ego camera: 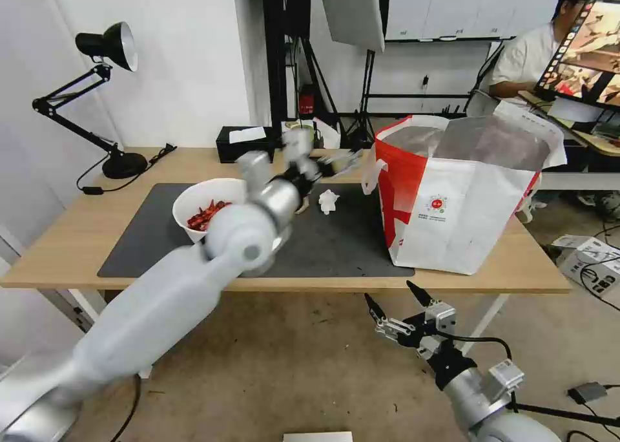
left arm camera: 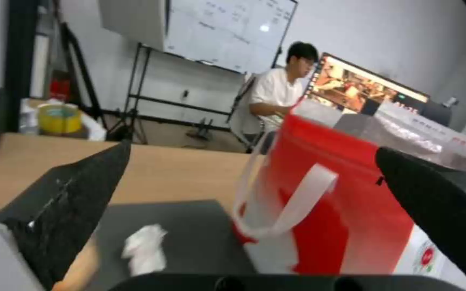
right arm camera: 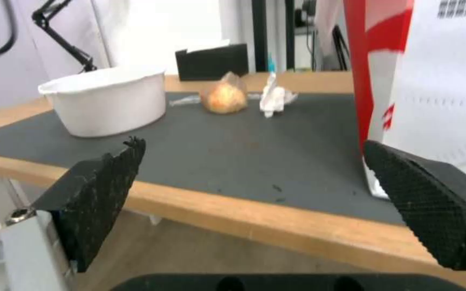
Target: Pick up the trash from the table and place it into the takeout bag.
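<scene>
Nearest the camera, the right gripper (ego camera: 395, 298) hovers in front of the long light-wood table (ego camera: 77, 248), black fingers spread wide and holding nothing. On the table's dark grey rectangular mat (ego camera: 336, 242) sits the white round bowl with red shells (ego camera: 206, 206), partly behind the left arm. That arm reaches over the mat, and the left gripper (left arm camera: 252, 157) hovers above it with jaws wide apart, also empty. Just beyond are the small clear bag of yellowish stuff (right arm camera: 224, 98) and the crumpled white tissue (ego camera: 328, 201), lying side by side. Right of those stands the big boxy white-and-red takeout bag with silver foil lining (ego camera: 452, 203), open at the top. Black tissue box (ego camera: 245, 143) at the far edge
</scene>
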Available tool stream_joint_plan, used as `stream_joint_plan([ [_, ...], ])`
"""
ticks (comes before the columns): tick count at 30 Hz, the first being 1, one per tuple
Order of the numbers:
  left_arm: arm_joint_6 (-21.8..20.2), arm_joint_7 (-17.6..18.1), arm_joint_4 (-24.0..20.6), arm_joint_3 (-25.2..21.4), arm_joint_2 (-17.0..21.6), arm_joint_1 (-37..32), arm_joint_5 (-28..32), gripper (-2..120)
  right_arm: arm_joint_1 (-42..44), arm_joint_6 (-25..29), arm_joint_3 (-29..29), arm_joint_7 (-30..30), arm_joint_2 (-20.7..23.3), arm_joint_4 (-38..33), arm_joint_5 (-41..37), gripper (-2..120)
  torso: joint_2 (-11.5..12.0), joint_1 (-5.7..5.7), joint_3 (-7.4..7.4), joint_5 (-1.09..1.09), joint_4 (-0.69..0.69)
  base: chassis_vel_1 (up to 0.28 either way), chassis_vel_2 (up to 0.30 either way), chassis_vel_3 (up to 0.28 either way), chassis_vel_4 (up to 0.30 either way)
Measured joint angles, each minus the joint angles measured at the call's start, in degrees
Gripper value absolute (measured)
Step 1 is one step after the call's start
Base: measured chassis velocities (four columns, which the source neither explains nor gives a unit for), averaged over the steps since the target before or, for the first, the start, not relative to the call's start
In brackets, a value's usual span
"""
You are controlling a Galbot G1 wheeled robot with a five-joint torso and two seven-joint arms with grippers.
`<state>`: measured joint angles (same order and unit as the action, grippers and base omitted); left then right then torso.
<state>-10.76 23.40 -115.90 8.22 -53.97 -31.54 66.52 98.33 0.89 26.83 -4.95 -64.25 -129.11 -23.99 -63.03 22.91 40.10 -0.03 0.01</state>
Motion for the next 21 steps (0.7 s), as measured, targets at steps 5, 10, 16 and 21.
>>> stream_joint_plan([
  [5, 0.24, -2.3, -4.1, -8.48, 3.57, -10.57, -3.76, 101, -0.2, 1.04, -0.02, 0.14, 0.41, 0.04, 0.52, 100, 0.0, 0.0, 0.0, 0.01, -0.01, 0.0, 0.0, 0.0, 0.0],
  [10, 1.3, -5.9, -6.4, -14.08, 6.12, -19.63, -9.53, 100, -0.13, 1.81, -0.09, 0.18, 0.61, 0.25, 0.55, 100, 0.0, 0.0, 0.0, 0.02, -0.01, 0.0, 0.0, 0.0, 0.0],
  [16, 4.64, -12.89, -7.76, -21.14, 7.8, -31.09, -20.03, 100, -0.4, 2.62, -0.25, 0.3, 0.29, 0.83, 0.63, 100, 0.0, 0.0, 0.0, 0.02, 0.0, 0.0, 0.0, 0.0, 0.0],
  [21, 6.45, -15.22, -9.0, -27.61, 6.41, -38.68, -26.59, 100, -0.86, 4.58, -0.26, 0.54, -0.21, 1.59, 1.43, 100, -0.01, 0.0, 0.0, 0.02, -0.01, 0.0, 0.0, 0.0, 0.0],
])
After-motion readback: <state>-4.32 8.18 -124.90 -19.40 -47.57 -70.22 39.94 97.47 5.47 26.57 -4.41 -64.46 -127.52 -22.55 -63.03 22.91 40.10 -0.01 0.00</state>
